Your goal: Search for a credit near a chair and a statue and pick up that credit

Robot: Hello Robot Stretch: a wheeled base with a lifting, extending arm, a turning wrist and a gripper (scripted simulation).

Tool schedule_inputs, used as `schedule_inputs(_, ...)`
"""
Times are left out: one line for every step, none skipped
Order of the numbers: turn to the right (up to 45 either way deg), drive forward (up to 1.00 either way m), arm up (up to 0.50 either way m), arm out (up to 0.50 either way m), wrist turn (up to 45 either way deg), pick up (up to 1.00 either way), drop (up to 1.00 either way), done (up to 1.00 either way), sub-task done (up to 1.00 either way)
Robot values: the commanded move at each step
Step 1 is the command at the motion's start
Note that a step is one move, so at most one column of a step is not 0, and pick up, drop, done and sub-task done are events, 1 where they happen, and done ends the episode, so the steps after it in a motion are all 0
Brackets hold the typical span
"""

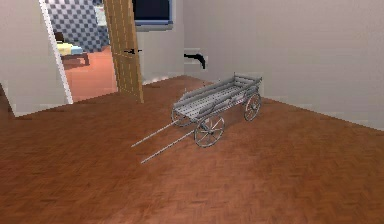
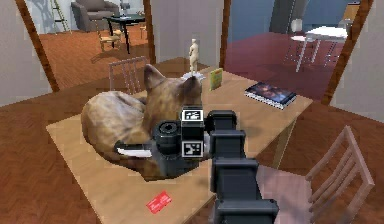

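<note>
In the arm side view we see a small red card (image 2: 158,203) on the table's (image 2: 80,165) near edge, with a chair (image 2: 335,178) beside the table. Our gripper (image 2: 135,153) is at a big cat (image 2: 120,115), so we cannot tell if it holds anything. A statue (image 2: 194,55) stands behind. The forward view has a cart (image 1: 215,105).

I can't make out the far end of the gripper (image 2: 138,153). It lies against the flank of the cat (image 2: 125,115), so I cannot tell whether it holds anything. Behind the cat, its back covers the lower part of a wire-backed chair (image 2: 125,70). The foot of the small pale statue (image 2: 193,52) meets the cat's head, so I can't tell where it stands. In front of the cat, a flat red thing (image 2: 158,204) on the table (image 2: 100,185) is too small for me to name. Toward the arm side view's right of the cat, the arm (image 2: 240,190) covers part of the tabletop. A second chair (image 2: 335,175) there is cut off by the bottom edge.
</note>
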Motion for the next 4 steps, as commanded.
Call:
schedule_inputs(0.0,0.0,-0.3,0.0,0.0,0.0,0.0,0.0,0.0)
schedule_inputs(0.0,0.0,0.0,0.0,0.0,1.0,0.0,0.0,0.0)
schedule_inputs(0.0,0.0,0.1,0.0,0.0,0.0,0.0,0.0,0.0)
schedule_inputs(0.0,0.0,0.0,0.0,0.0,0.0,0.0,1.0,0.0)
